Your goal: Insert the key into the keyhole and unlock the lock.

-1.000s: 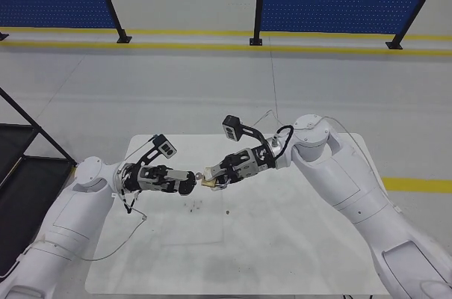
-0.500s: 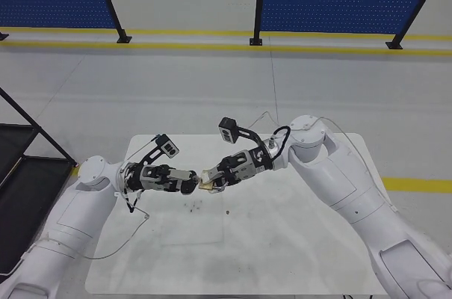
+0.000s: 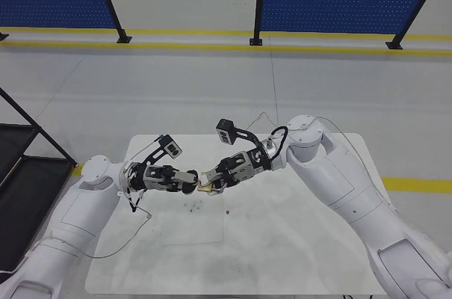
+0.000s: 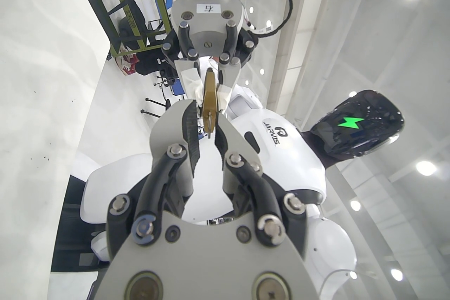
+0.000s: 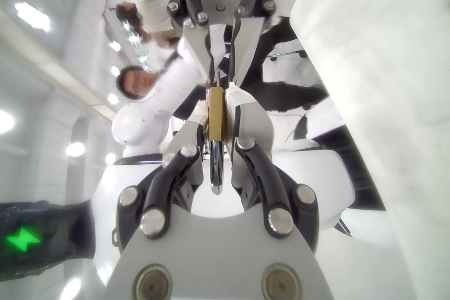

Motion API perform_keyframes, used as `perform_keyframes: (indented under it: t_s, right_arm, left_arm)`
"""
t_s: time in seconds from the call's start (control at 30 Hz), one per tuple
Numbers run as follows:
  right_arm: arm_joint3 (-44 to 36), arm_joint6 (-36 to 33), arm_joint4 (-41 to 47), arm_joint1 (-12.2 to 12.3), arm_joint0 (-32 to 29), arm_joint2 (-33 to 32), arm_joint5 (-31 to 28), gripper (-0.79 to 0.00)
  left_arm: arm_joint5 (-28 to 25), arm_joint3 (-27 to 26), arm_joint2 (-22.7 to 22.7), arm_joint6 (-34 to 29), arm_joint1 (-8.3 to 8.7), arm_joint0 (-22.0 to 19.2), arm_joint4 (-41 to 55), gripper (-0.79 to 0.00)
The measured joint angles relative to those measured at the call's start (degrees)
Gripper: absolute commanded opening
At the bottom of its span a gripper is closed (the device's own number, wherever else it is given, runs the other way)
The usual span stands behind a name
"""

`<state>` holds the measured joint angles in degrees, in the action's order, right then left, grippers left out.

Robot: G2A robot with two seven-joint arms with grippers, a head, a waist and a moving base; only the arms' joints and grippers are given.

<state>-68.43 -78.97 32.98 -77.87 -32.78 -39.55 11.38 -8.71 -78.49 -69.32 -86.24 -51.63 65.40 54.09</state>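
Starting near: logged the table point(image 3: 285, 247), with a few dark specks point(image 3: 193, 205) left of centre. Just beyond the specks, held off the table top, found 2 grippers meeting tip to tip.

On the left, noted the left gripper point(image 4: 206, 118) still closing around the key point(image 4: 210, 126), blade in the lock point(image 4: 210, 92). On the right, noted the right gripper point(image 5: 218, 104) clamped on the lock's brass body, shackle point(image 5: 216, 171) lying back between its fingers.

Judged progress:
- Done: pick-up of both parts; alignment done.
- Now: key blade in the keyhole, bow sticking out toward the left gripper. Cannot tell depth of entry.
- Left to do: full insertion, turn, shackle release.

Against 1.0 s ago: saw the key already in the lock then, left gripper open wider. Right gripper shifted left, left gripper edged right.
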Motion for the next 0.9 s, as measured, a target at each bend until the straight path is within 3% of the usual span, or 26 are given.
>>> perform_keyframes:
  t_s: [0.13, 0.43, 0.9]
  right_arm:
    - [0.31, 0.2, -0.07, -0.14, 0.11, 0.02, 0.0, -0.785]
    - [0.97, 0.99, -0.13, -0.34, 0.08, -0.3, 0.43, -0.785]
    - [1.1, 1.46, -0.2, -0.5, -0.28, -0.84, 1.0, -0.785]
  left_arm:
    - [0.03, 0.07, 0.0, -0.16, -0.17, -0.07, -0.26, -0.785]
    - [-0.63, -0.36, -0.53, 0.03, -0.47, 0.19, -0.92, -0.785]
    - [-6.85, -3.61, -3.08, 3.82, -0.51, 2.65, -5.66, -0.785]
